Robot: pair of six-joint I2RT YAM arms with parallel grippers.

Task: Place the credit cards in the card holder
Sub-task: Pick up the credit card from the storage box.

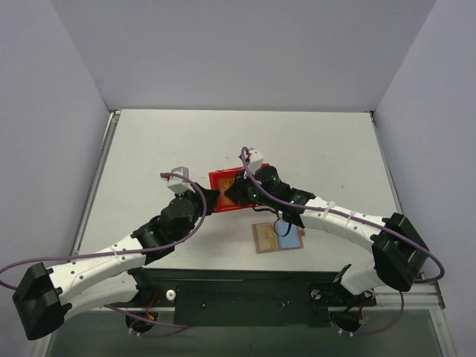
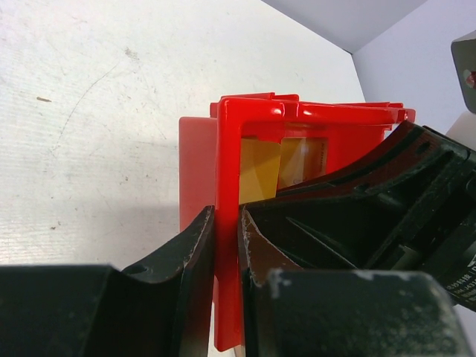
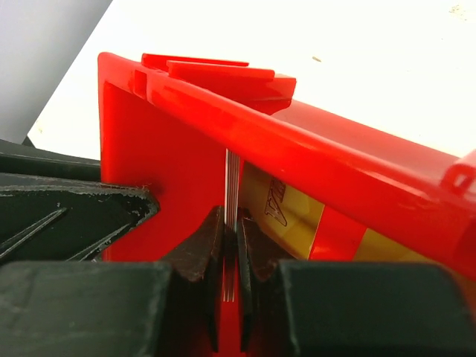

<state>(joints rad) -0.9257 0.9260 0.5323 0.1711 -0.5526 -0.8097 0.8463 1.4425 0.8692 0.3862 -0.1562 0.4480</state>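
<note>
Holding the bin (image 1: 222,178) up above the counter, the left gripper (image 1: 211,199) clamps its left wall in the top view; the holder (image 1: 279,238) lies open on the counter (image 1: 149,149), near-right of the bin. Left wrist: cards (image 2: 258,167) stand inside. Right wrist: right gripper (image 3: 230,227) pinched shut on upright cards, presumably for extraction.
</note>
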